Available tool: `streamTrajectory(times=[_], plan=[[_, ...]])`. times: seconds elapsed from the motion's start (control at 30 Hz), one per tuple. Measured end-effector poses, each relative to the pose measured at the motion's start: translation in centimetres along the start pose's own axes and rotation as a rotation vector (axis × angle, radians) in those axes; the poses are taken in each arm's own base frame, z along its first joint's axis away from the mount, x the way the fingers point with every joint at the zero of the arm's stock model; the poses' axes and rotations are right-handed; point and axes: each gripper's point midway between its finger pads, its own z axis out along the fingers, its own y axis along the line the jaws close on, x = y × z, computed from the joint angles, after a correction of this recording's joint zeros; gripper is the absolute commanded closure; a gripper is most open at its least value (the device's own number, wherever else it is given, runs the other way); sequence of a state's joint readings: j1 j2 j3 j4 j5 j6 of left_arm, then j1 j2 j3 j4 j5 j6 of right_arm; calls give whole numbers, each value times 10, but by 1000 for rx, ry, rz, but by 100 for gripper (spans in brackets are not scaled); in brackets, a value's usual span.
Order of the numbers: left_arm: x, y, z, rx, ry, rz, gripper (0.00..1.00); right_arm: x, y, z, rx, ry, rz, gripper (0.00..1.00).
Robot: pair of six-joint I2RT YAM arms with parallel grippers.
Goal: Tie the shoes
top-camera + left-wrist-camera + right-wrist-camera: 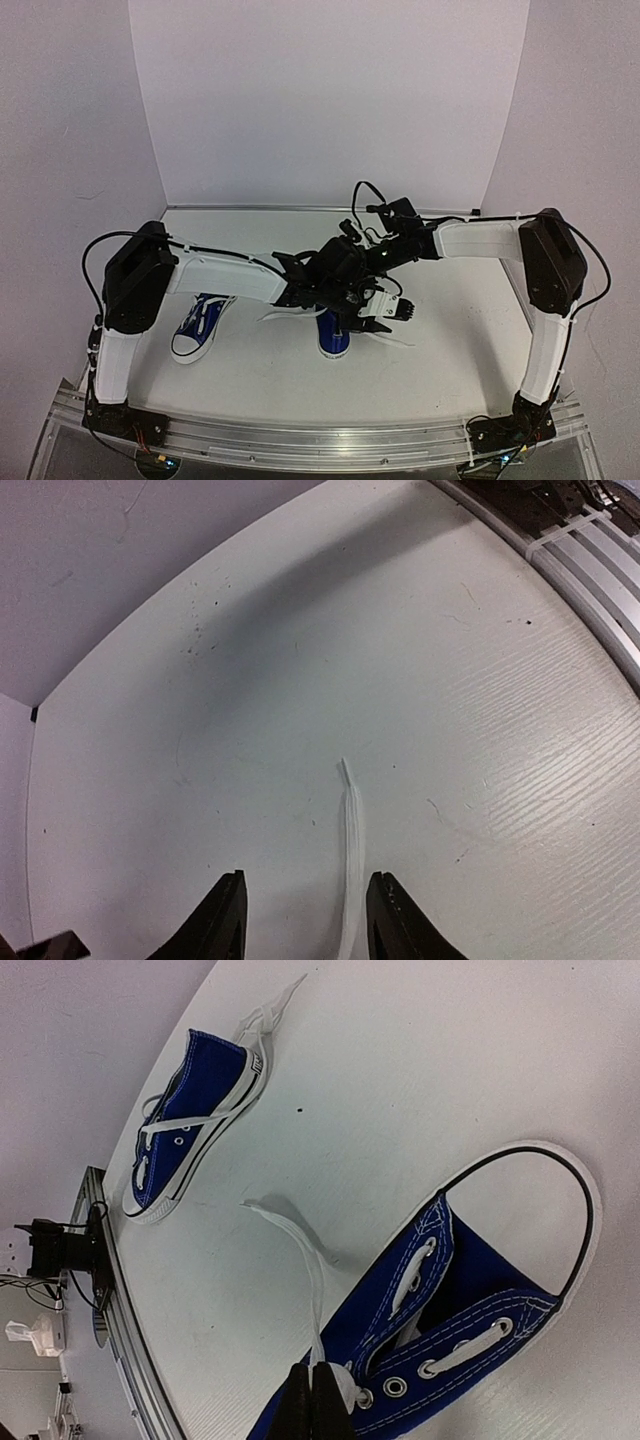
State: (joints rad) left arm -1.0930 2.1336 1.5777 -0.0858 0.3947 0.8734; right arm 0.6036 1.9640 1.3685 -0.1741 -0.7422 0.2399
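**Two arms meet over a blue shoe on a white table**

The table [450, 370] is white, faintly grained and speckled, boxed in by plain pale walls [330, 100], with a metal rail [330, 440] along its near edge. From above the wrists bunch together and the fingers cannot be read. One shoe [333, 338] pokes out beneath them, and the other shoe [200, 325] lies apart under the left arm. Only the left wrist view shows the left gripper [307, 880] released, with a loose lace end [350, 850] flat on the table between its fingers [225, 920], nearer one of them. Only the right wrist view shows the right gripper [310, 1380] clenched on a lace [305, 1260] just beside the shoe's eyelets, the other shoe well beyond the fingertips.
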Motion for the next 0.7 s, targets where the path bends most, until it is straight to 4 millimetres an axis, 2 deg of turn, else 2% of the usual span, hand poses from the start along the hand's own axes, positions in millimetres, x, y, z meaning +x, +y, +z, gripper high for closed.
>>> streamTrajectory(times=[0.13, 0.23, 0.33, 0.43, 0.5, 0.6, 0.7], plan=[[16, -3, -34, -50, 18, -128, 54, 1, 4, 1, -13, 4, 0, 100], [26, 5, -77, -140, 5, -234, 54, 1, 9, 3, -21, 7, -4, 100], [30, 21, -122, -275, -36, -334, 53, -1, 19, 9, -37, 10, -16, 100], [38, 29, -153, -389, -74, -438, 53, -1, 28, 17, -52, 18, -27, 100], [51, 26, -163, -430, -83, -518, 53, 1, 32, 22, -58, 26, -31, 100], [77, 16, -165, -460, -65, -631, 53, 6, 35, 31, -64, 42, -26, 99], [96, 5, -164, -473, -52, -726, 53, 12, 35, 39, -65, 62, -13, 84]])
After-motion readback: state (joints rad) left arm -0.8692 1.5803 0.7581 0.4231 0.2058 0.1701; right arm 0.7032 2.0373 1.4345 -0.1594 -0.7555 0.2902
